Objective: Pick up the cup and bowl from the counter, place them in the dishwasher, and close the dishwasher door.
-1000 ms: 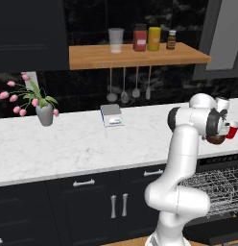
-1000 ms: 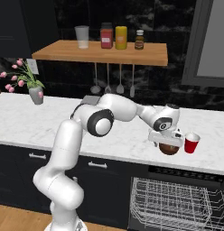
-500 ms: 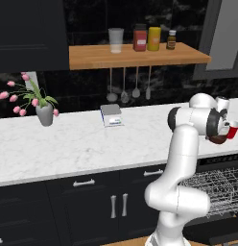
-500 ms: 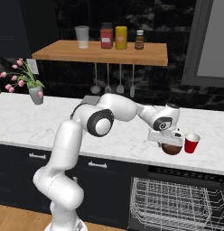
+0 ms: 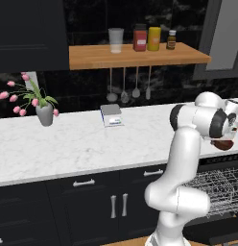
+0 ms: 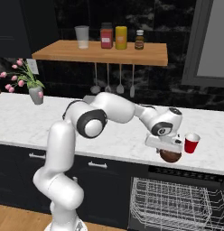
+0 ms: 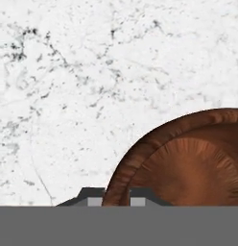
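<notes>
Where the counter (image 6: 132, 140) runs under the wooden shelf (image 6: 105, 52), everything can be placed against that white marble slab. At its far left stands a grey vase of pink flowers (image 6: 33, 88), back near the wall. Further right, in the left base view, a small kitchen scale (image 5: 112, 115) sits on the slab toward the back, below the hanging utensils (image 5: 129, 91). On the shelf above the counter stand a translucent tumbler (image 6: 81, 36), a red jar (image 6: 106, 35), a yellow jar (image 6: 121, 37) and a small dark bottle (image 6: 139, 39). Near the counter's front edge, right of centre, the gripper (image 6: 168, 149) points down over the bowl (image 6: 170, 155). In the hand view the two fingertips (image 7: 96, 196) stand close together on either side of the dark reddish-brown rim of the bowl, nipping it. The bowl sits at counter level, though whether it touches the slab I cannot tell. Just right of the bowl, the red cup (image 6: 191, 143) stands upright on the counter. Below the counter's front edge here, the dishwasher (image 6: 177, 200) shows its silver wire rack.
</notes>
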